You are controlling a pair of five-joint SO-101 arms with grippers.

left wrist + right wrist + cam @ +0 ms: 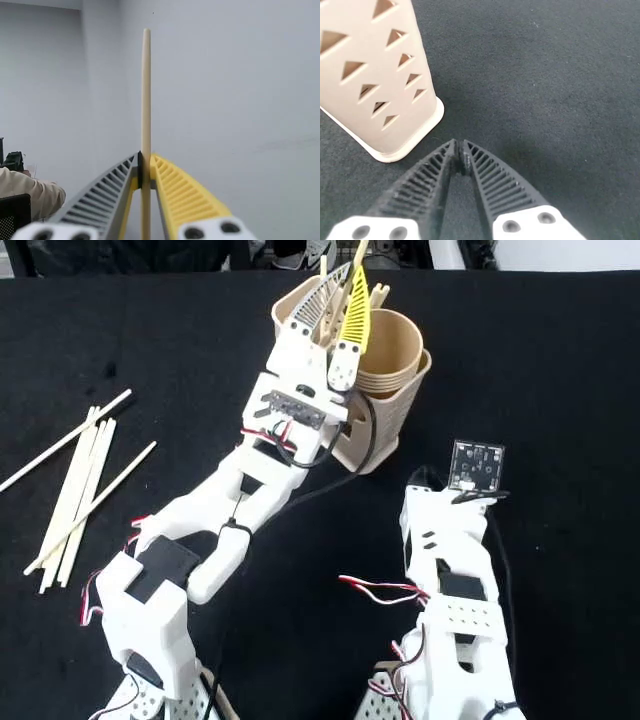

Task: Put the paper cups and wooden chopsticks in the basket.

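At the far left the loose wooden chopsticks (75,485) are lying bundled on the table, well apart from both arms. I am holding the left gripper (145,161) clamped on 1 chopstick (145,90), upright over the basket (385,440), I judge so that it can drop in beside the stacked paper cups (390,345). The right gripper (457,150) is sitting pressed together near the basket's foot, out of the way.

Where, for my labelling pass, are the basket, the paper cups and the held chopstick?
basket (350,95), right wrist view, side wall with triangular holes.
paper cups (388,342), high view, inside of the top cup.
chopstick (145,100), left wrist view, middle of its shaft.
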